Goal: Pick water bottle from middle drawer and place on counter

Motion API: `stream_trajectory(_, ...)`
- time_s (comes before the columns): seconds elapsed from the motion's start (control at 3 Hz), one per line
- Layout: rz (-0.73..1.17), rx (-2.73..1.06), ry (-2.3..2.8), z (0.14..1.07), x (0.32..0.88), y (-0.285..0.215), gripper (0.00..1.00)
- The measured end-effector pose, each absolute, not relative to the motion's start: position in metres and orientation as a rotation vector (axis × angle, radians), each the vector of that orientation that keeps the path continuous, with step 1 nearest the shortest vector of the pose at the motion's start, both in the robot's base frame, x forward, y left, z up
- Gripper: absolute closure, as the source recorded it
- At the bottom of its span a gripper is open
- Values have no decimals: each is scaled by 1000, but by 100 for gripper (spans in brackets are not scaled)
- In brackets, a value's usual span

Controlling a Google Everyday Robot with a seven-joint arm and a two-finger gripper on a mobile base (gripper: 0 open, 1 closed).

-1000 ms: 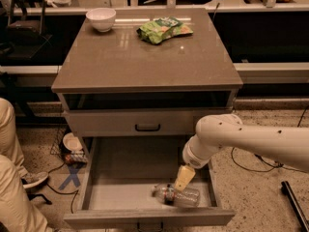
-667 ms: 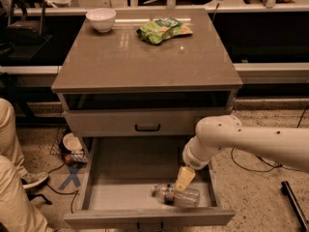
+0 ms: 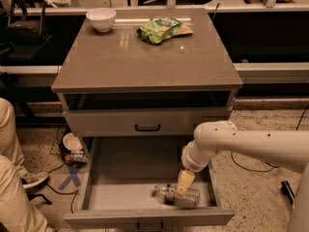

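Note:
The water bottle (image 3: 176, 195) lies on its side on the floor of the open middle drawer (image 3: 120, 190), near the front right corner. It is clear with a dark band round its middle. My gripper (image 3: 184, 181) reaches down into the drawer from the right on a white arm and sits right above the bottle, at its right half. The counter (image 3: 145, 57) is the grey-brown slab on top of the cabinet, well above the gripper.
A white bowl (image 3: 101, 19) stands at the counter's back left. A green snack bag (image 3: 163, 30) lies at its back middle. A shut drawer front with a black handle (image 3: 147, 127) is above the open drawer. A person's legs (image 3: 12, 178) are at the left.

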State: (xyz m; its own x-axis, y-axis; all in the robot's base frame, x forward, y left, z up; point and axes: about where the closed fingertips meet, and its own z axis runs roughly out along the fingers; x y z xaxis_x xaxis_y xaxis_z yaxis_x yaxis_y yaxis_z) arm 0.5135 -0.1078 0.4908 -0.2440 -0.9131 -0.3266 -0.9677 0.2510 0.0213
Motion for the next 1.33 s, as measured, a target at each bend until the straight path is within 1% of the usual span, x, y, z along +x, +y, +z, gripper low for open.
stream_trajectory(0.33,322,-1816,2237,456,518,-108,0)
stream_trajectory(1.33,276,-1843,2204,397,519,-100,0)
